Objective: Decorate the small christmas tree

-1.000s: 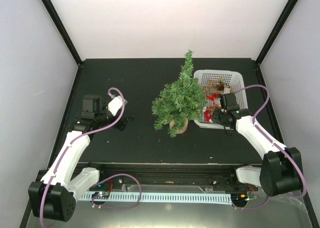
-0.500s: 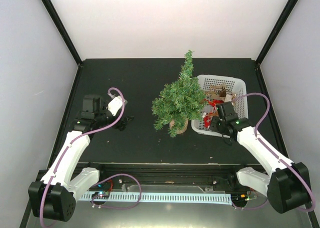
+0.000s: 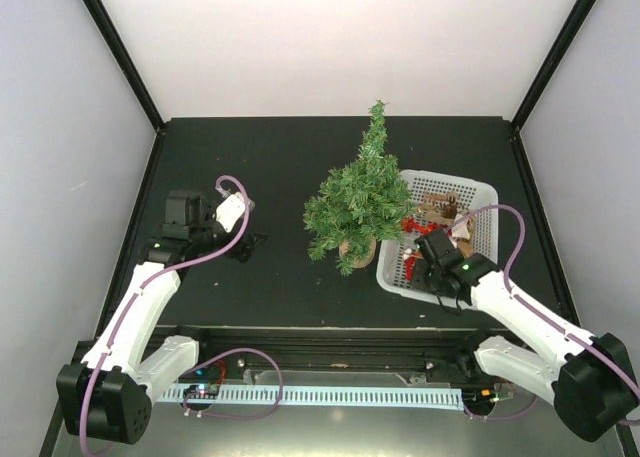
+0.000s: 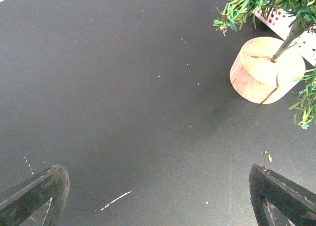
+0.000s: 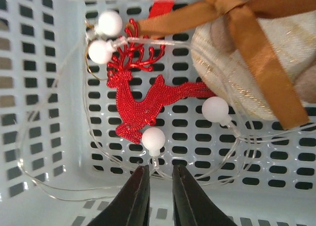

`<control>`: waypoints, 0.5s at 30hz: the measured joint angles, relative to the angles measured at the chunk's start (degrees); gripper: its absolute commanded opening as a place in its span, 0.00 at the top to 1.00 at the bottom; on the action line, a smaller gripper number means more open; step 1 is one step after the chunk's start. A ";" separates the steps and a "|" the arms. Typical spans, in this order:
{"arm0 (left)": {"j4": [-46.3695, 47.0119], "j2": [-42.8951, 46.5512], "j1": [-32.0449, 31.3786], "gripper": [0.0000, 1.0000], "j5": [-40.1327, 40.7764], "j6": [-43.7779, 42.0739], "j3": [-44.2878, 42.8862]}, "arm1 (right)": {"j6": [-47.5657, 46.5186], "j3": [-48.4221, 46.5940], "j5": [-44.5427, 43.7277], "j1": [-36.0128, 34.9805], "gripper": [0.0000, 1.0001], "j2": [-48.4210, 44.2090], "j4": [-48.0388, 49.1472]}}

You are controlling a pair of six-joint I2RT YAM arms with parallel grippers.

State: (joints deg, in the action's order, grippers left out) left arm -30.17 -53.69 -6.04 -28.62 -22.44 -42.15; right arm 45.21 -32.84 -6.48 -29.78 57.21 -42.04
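The small christmas tree [image 3: 360, 192] stands upright mid-table on its round wooden base [image 4: 266, 70]. Just right of it is a white basket [image 3: 482, 192] holding a red reindeer ornament [image 5: 143, 100], a cream bauble with a brown ribbon [image 5: 247, 82] and a clear-wire light string with white bulbs [image 5: 153, 138]. My right gripper [image 3: 428, 267] reaches down inside the basket at its near wall. In the right wrist view this gripper [image 5: 161, 167] is open by a narrow gap, with the clear wire below one bulb running into that gap. My left gripper [image 3: 255, 242] hovers wide open and empty over bare table [image 4: 158, 169], left of the tree.
The basket's perforated wall [image 5: 44, 112] rises close around the right fingers. The tree's lower branches [image 4: 247, 3] overhang the basket's left edge. Black frame posts stand at the table's back corners.
The right arm has pulled back toward the near edge, and the basket has slid with it, nearer and slightly left. The right jaws have narrowed. The left arm has not moved.
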 measured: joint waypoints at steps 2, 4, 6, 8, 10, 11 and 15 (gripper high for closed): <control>0.00 0.00 0.00 0.01 0.00 0.02 0.00 | 1.75 1.11 0.00 -2.51 0.85 -0.44 -1.68; 0.00 0.00 0.00 0.01 0.00 0.02 0.00 | 3.41 1.62 0.00 -4.17 0.80 -1.16 -3.19; 0.00 -0.02 0.00 0.01 0.00 0.00 0.00 | 5.01 1.60 -0.28 -4.79 0.74 -2.43 -4.52; 0.02 -0.02 0.00 0.01 0.00 0.00 0.00 | 6.47 1.18 -1.14 -4.90 0.72 -3.89 -5.55; 0.02 -0.02 0.00 0.01 0.00 0.00 0.00 | 7.63 -0.26 -2.21 -4.92 0.70 -4.46 -6.01; 0.02 -0.04 0.00 0.01 0.00 0.00 0.00 | 7.98 -1.27 -2.75 -4.94 0.70 -4.20 -5.92; 0.02 -0.07 0.00 0.01 0.07 0.02 0.00 | 11.21 -8.35 -7.04 -4.90 0.73 1.95 -6.86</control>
State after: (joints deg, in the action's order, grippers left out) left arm -30.15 -53.76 -6.04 -28.56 -22.41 -42.15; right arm 56.42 -41.19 -13.52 -34.68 59.16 -48.90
